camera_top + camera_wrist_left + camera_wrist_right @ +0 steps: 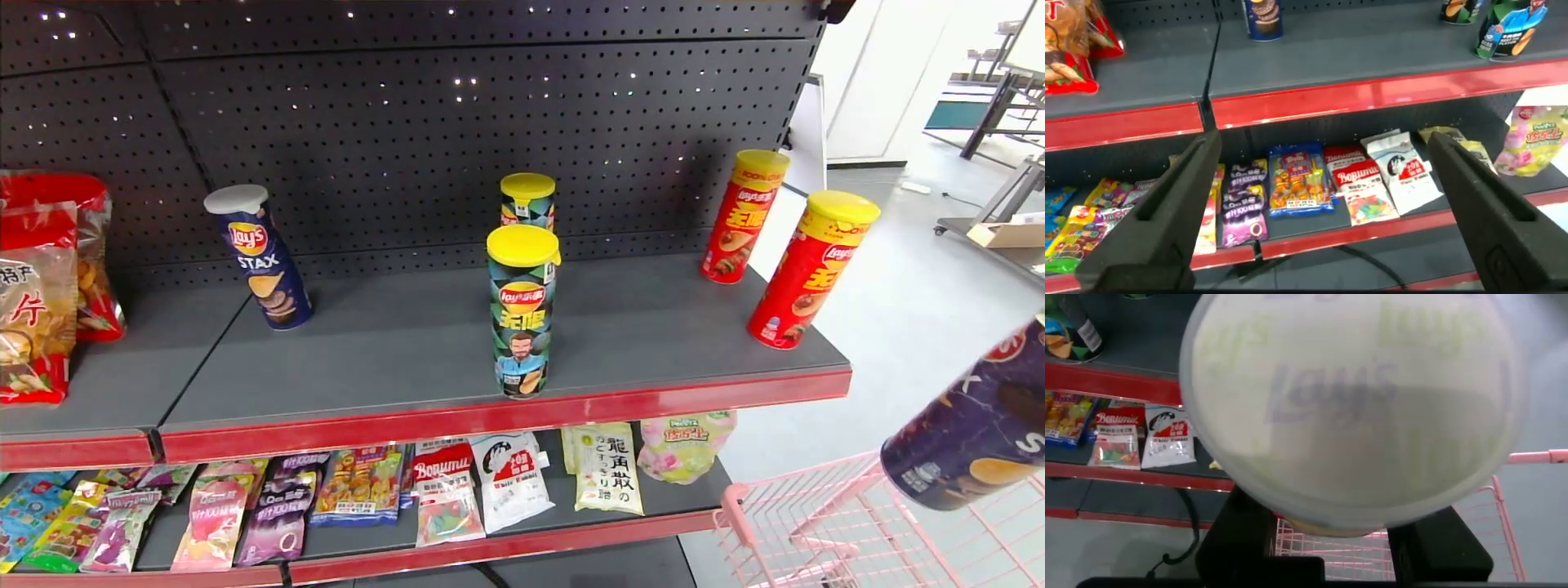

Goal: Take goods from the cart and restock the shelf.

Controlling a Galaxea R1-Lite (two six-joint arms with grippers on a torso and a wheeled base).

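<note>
The right end effector (1331, 539) is pinching a purple can (971, 416) by its sides over the cart (804, 476), beside the shelf (506, 408), and it is looking light, stiff and slippery, while the left end effector (1323, 208) is hanging spread.

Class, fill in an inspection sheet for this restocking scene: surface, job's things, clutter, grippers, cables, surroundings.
Surface: grey shelf with a red front edge.
Job's things: blue can, front teal can, rear teal can, near red can and far red can stand on it; dark can is held above the pink cart.
Clutter: snack bags at the shelf's left end; packets on the lower shelf.
Grippers: left gripper open, fingers apart; right gripper shut on the dark can.
Cables: black cable low by the shelving.
Surroundings: grey floor, cardboard box farther right.
</note>
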